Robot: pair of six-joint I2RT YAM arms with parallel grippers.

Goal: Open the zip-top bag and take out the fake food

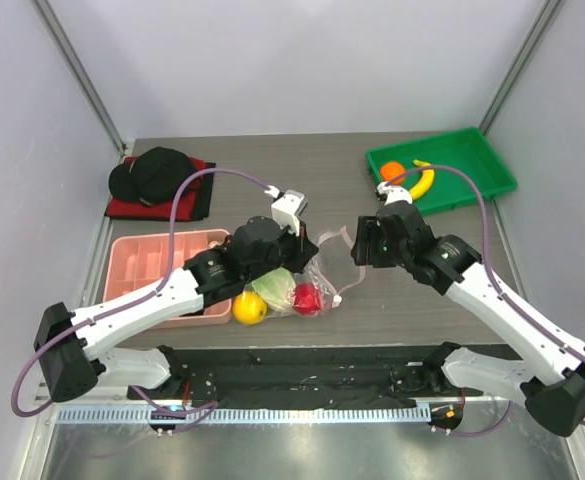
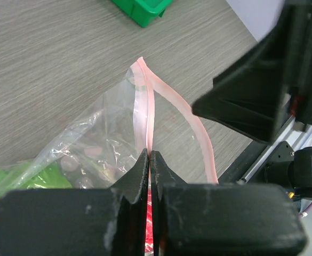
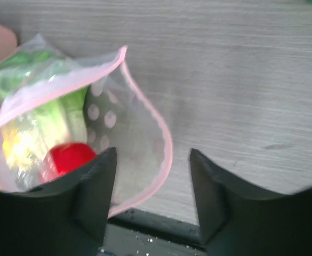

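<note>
Overhead, the zip-top bag (image 1: pixel 327 270) lies mid-table, long axis left-right, mouth rightward; left wrist: the left gripper (image 2: pixel 149 156) clamps its pink zip strip (image 2: pixel 143 106); right wrist: the right gripper (image 3: pixel 153 154) stands spread, empty, before the open mouth.

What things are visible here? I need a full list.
zip-top bag: one, clear, pink strip, centre
cabbage: one, green-white, in bag
red fruit: one, red, in bag
lemon: one, yellow, in bag
green tray: one, far right
orange: one, in green tray
banana: one, yellow, in green tray
pink tray: one, left
cap: one, black, on red cloth
red cloth: one, far left
left claw: black, shut on bag strip
right claw: black, open, over bag mouth
</note>
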